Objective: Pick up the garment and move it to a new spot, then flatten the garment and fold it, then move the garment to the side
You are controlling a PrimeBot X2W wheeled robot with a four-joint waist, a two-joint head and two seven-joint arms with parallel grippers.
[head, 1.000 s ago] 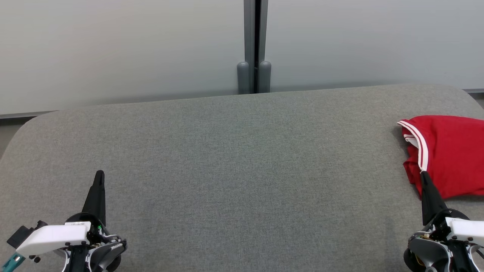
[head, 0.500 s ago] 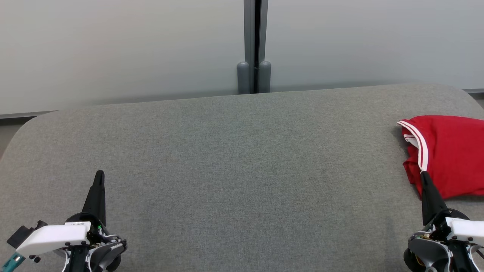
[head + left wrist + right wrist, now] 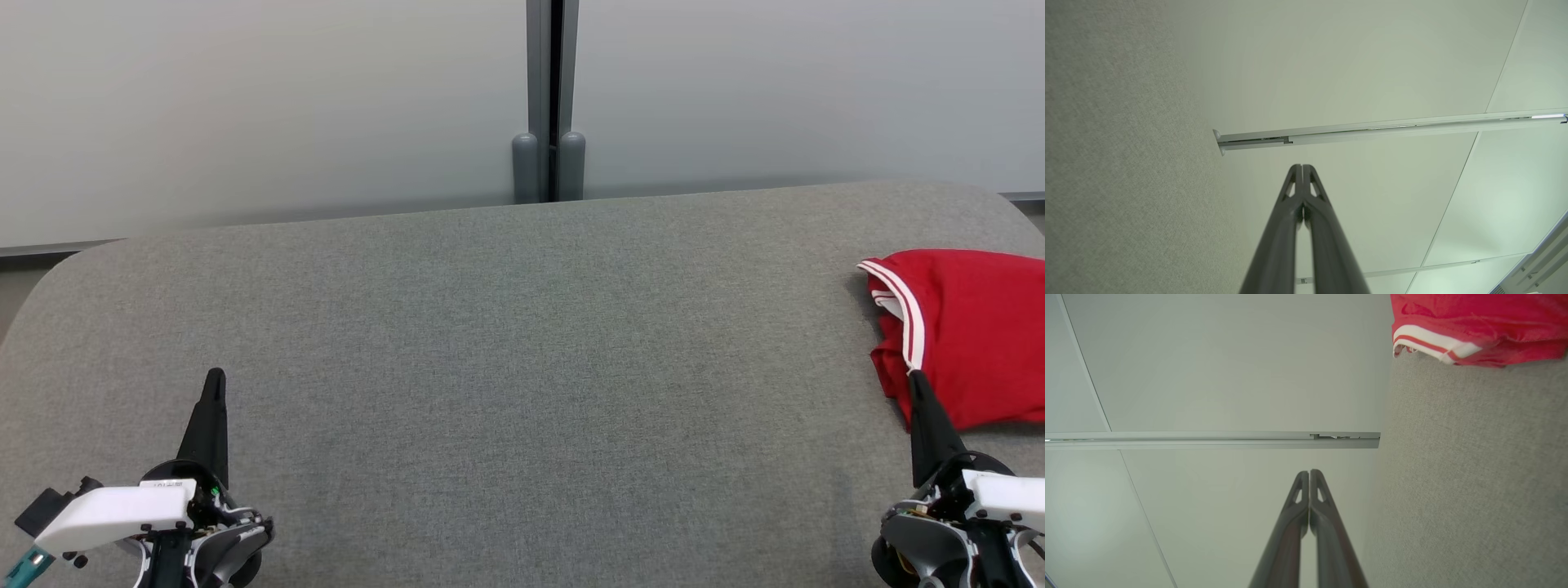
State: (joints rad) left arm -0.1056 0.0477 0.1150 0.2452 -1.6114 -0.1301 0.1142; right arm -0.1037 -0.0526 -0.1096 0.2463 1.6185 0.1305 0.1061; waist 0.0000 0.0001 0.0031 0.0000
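garment [image 3: 967, 327] sits folded at right of the table [image 3: 522, 367], seemingly finished; left gripper [image 3: 215, 376] and right gripper [image 3: 914, 377] rest closed, empty.

Soft, even light fills the head view, sharp throughout and free of glare. The grey counter [image 3: 522, 343] carries only a faint shadow along its far edge under the pale wall [image 3: 245, 106]. Both wrist views have a greenish cast. The red garment [image 3: 1478, 326] and nearby fabric grain look slightly soft.

Left gripper [image 3: 215, 377], right gripper [image 3: 914, 378]: fingers [image 3: 1290, 212] together.
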